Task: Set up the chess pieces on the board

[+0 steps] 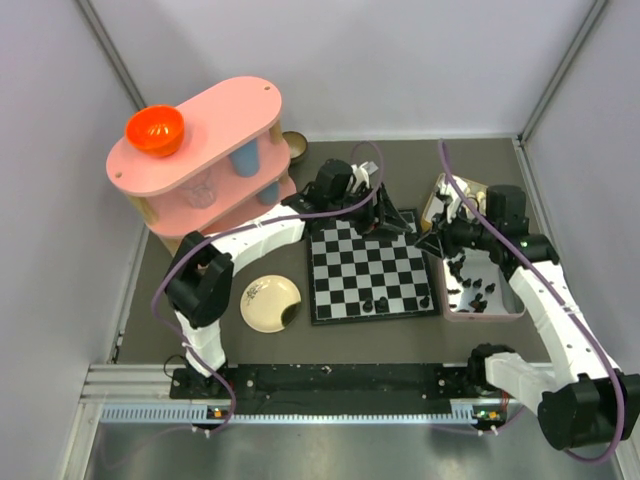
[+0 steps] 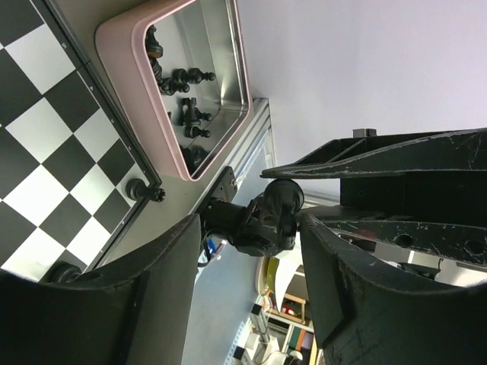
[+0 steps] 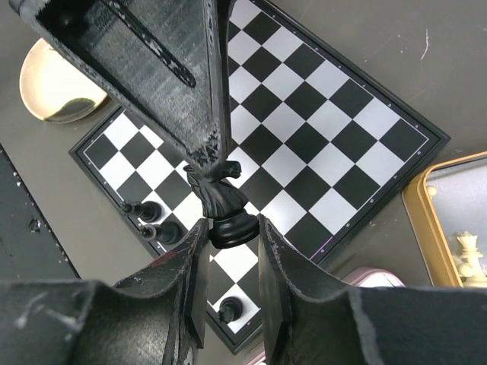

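Note:
My right gripper (image 3: 232,228) is shut on the base of a black knight (image 3: 217,194) and holds it above the far right part of the board (image 3: 304,99). In the top view it (image 1: 432,240) hangs at the board's (image 1: 370,270) right edge. My left gripper (image 2: 249,228) is open and empty; it (image 1: 392,218) hovers over the board's far right corner, one finger (image 3: 175,84) tip just beside the knight's head. Three black pieces (image 1: 372,300) stand on the board's near rows. More black pieces (image 1: 475,290) lie in the pink tray (image 1: 515,312).
A gold-rimmed tray (image 1: 440,185) with cream-white chessmen lies at the far right. A round cream plate (image 1: 262,310) lies left of the board. A pink three-tier shelf (image 1: 215,120) with an orange bowl (image 1: 155,130) stands at the back left.

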You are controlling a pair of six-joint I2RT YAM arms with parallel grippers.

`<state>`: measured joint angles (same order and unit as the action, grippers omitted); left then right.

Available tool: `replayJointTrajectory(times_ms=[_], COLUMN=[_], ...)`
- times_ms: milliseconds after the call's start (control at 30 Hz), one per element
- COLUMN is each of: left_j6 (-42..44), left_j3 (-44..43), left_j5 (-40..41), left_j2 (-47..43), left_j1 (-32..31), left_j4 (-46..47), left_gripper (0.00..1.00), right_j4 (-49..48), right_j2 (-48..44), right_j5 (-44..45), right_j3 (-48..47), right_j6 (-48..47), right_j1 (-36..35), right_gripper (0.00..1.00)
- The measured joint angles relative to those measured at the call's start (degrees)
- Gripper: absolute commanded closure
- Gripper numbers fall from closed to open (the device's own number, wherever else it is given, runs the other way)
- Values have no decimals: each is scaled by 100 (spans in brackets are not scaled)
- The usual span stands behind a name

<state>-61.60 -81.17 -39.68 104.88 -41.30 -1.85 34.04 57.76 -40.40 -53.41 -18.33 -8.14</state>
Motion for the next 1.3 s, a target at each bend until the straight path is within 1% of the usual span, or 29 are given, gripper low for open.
replayJointTrajectory(times_ms=[200, 300, 333, 533, 567, 733, 767, 800, 867, 900, 933, 967, 1000, 1067, 1167, 1300], left_j6=[50, 57, 52, 17, 11, -31, -46, -52, -55, -85, -96, -111, -114, -122, -59, 321], left_j3=[-199, -260, -275, -284, -286, -286, -284, -284, -284, -282, -280, -278, -278, -269, -227, -76], left_j5=[-129, -179, -199, -321, -337, -385, -398, -404, -404, -404, -407, -404, -407, -402, -393, -225], left_j2=[153, 157, 160, 162, 164, 170, 175, 179, 179, 179, 181, 181, 181, 181, 179, 101], left_j1=[-76, -98, -107, -118, -120, -118, -118, -118, -111, -107, -103, -101, -101, -101, -98, -55], left_j4=[-142, -149, -142, -109, -83, 81, 116, 160, 151, 151, 160, 166, 186, 188, 221, 33], left_gripper=[45, 50, 54, 65, 68, 74, 76, 83, 91, 99, 100, 100, 100, 100, 100, 100], right_j4=[-111, -155, -160, -170, -170, -177, -179, -186, -199, -214, -225, -232, -232, -229, -227, -72], right_j2=[50, 55, 55, 55, 55, 55, 55, 55, 55, 55, 55, 55, 55, 55, 52, 35], right_j5=[2, 7, 7, 7, 4, 2, 2, 7, 22, 26, 35, 39, 44, 44, 24, 28], right_j3=[0, 0, 0, 0, 0, 2, 2, 2, 4, 4, 4, 4, 4, 7, 7, 7], right_j6=[87, 105, 107, 155, 160, 170, 170, 168, 166, 166, 166, 166, 166, 188, 186, 87], right_j1=[-7, -28, -39, -63, -76, -114, -120, -131, -140, -140, -142, -146, -146, -146, -164, -188], right_gripper=[92, 92, 92, 92, 92, 92, 92, 92, 91, 90, 87, 73, 62, 35, 26, 23])
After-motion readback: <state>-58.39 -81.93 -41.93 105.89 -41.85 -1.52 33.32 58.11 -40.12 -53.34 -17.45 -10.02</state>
